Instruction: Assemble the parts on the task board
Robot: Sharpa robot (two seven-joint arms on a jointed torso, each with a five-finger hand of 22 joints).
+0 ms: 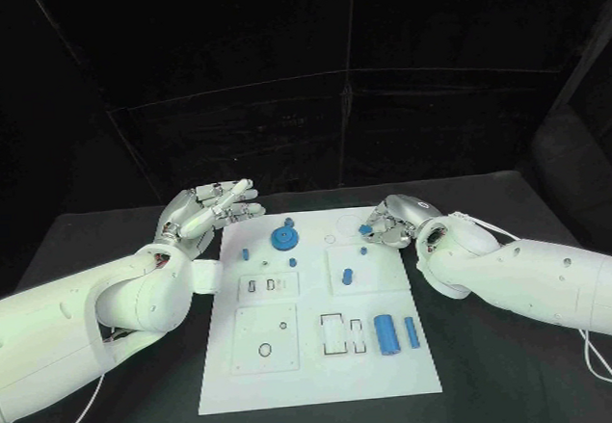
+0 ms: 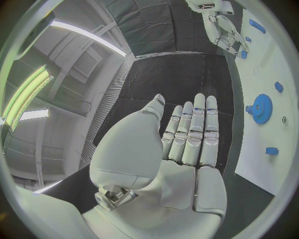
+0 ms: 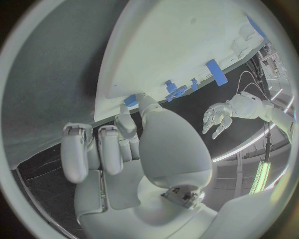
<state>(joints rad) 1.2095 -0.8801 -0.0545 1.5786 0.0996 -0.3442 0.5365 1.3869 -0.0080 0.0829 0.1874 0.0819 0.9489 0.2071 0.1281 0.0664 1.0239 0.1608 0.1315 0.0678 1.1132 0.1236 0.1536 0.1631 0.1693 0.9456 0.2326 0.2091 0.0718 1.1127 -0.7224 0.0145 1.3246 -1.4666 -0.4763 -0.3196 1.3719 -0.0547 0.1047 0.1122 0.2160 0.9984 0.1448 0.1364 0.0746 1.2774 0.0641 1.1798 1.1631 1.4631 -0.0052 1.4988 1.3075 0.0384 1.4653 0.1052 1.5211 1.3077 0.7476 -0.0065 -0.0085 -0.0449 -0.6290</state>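
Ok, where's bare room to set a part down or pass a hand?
Bare black table left of the white task board, beyond the empty left hand, and the board's blank near strip. Crowded: its far right corner, where the right hand pinches a small blue part, and around the blue gear.

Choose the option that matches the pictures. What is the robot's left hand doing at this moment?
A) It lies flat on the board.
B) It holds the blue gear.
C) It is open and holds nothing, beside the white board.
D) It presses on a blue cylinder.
C: the left hand is raised with fingers apart and empty, off the edge of the white board; the blue gear stands untouched on the board.
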